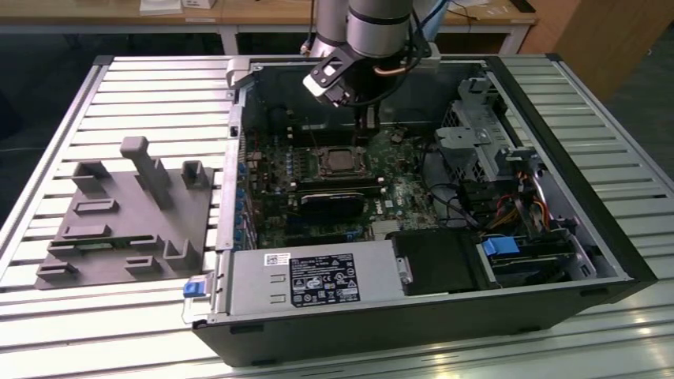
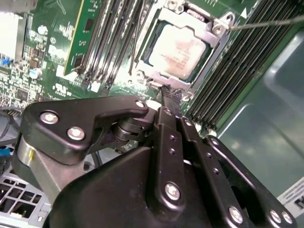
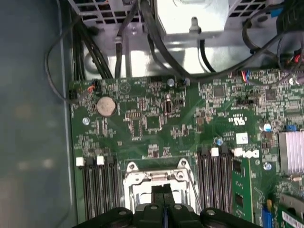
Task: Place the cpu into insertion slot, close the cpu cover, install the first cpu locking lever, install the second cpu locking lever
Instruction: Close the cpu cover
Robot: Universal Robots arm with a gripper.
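Gripper (image 2: pixel 168 95) tips are pressed together with nothing pinched between them as far as I can see. They sit right at the edge of the insertion slot (image 3: pixel 137 179), touching its rim or just shy of it, can't tell which.

So where are you at? The cpu (image 2: pixel 178 47) lies flat in the slot, silvery top up. The cpu cover (image 2: pixel 207 29) looks folded down around it, with the chip showing through the window. I'd call the first two steps done. The levers are what's left, by my read. One thin wire locking lever (image 2: pixel 266 22) sticks out from the slot's corner over the memory slots (image 2: pixel 237 66) instead of lying tucked along the frame. The other one I can't pin down.

Further out from the slot on the motherboard (image 3: pixel 156 123) you've got a coin cell (image 3: pixel 106 106) and bits of white print on the green. Well apart from the slot, in the exterior view, the power supply inside the case (image 1: pixel 621 237) carries a big black label (image 1: pixel 321 284) plus a smaller white one. I'm not spelling out what's printed on either. Farthest from the slot, outside the case, sits a grey fixture block (image 1: pixel 126 213).
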